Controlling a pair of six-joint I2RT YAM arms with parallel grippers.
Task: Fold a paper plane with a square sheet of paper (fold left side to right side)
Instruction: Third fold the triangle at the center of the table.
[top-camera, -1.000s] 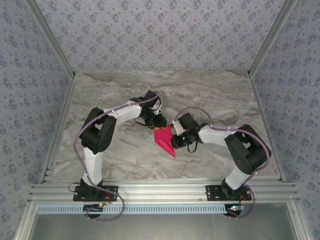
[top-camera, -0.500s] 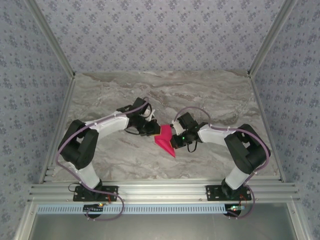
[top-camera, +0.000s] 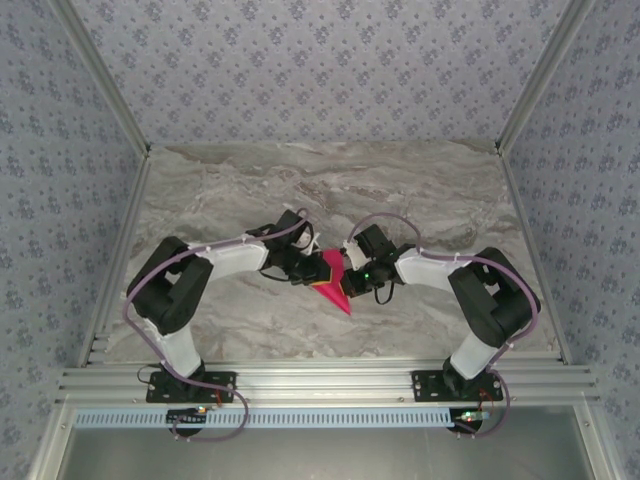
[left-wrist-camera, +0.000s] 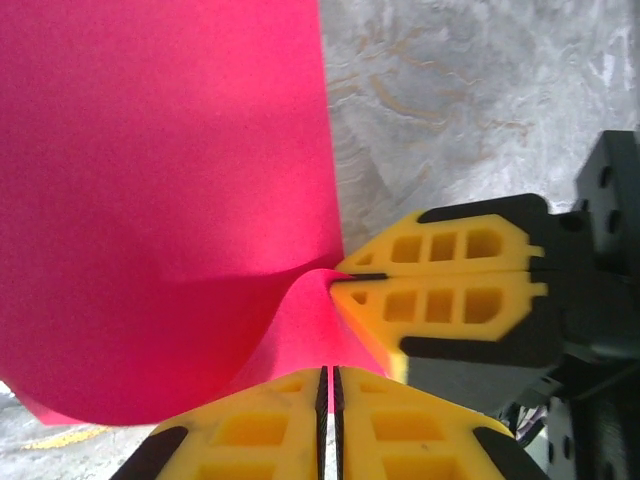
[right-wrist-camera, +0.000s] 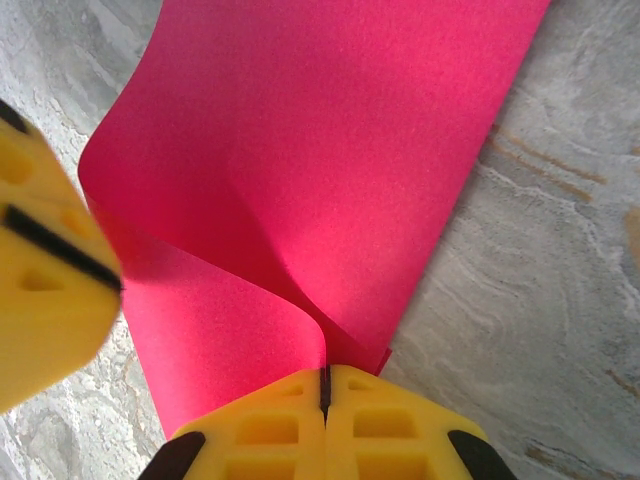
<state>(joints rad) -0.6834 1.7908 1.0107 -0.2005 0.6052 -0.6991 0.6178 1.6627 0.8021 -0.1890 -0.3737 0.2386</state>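
- I see the pink paper (top-camera: 331, 277) near the middle of the picture from above. It lies on the gray stone table (top-camera: 430, 190) between my two arms.
- The paper has a sharp tip that points to the bottom of that picture.
- My left gripper (top-camera: 306, 268) comes in from the left and touches the paper's left side.
- My right gripper (top-camera: 349, 281) comes in from the right and touches the paper's right side.
- In the left wrist view the paper (left-wrist-camera: 160, 190) covers the upper left part. The table (left-wrist-camera: 480, 100) shows at the upper right.
- At the bottom of that view, my left gripper (left-wrist-camera: 328, 373) has its yellow fingers close together, with a narrow empty gap between them.
- The right gripper (left-wrist-camera: 346, 278) pokes in from the right there. It is pinching the paper (the paper bends up in a curve where the two grippers meet).
- In the right wrist view my right gripper (right-wrist-camera: 323, 373) squeezes the bottom edge of the paper (right-wrist-camera: 330, 150).
- The left gripper (right-wrist-camera: 100, 272) is a blurry yellow shape at the left edge, touching the paper.
- The table (right-wrist-camera: 560, 250) shows on the right.
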